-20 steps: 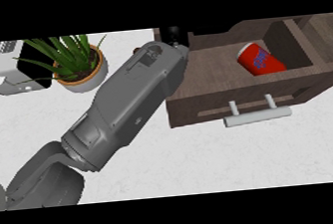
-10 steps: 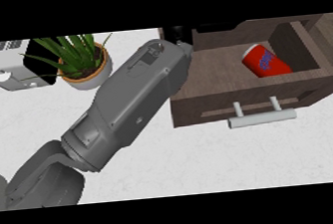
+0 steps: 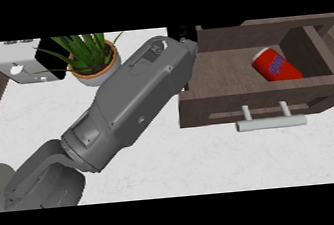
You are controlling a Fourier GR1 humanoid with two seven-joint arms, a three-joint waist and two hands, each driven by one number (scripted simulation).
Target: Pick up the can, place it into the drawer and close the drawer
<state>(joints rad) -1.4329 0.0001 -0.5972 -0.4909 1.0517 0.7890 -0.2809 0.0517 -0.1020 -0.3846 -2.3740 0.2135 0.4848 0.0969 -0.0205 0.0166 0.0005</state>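
Observation:
The red can (image 3: 276, 65) with a blue label lies tilted inside the open brown drawer (image 3: 219, 75), near its right wall. The drawer's front panel carries a pale bar handle (image 3: 271, 123). My left forearm (image 3: 136, 104) crosses the counter from the lower left, and its wrist ends at the drawer's left wall. Only a black sliver of the left hand (image 3: 184, 32) shows beside that wall; the rest is cut off by the top edge of the view. The right hand is out of view.
A potted green plant (image 3: 90, 61) stands at the back, just left of my forearm. A white toaster (image 3: 21, 67) sits at the far left. The white counter (image 3: 204, 166) stretches in front of the drawer.
The drawer, can and plant have drifted slightly right in the view. My left arm stays by the drawer's left wall, and the can still lies in the drawer.

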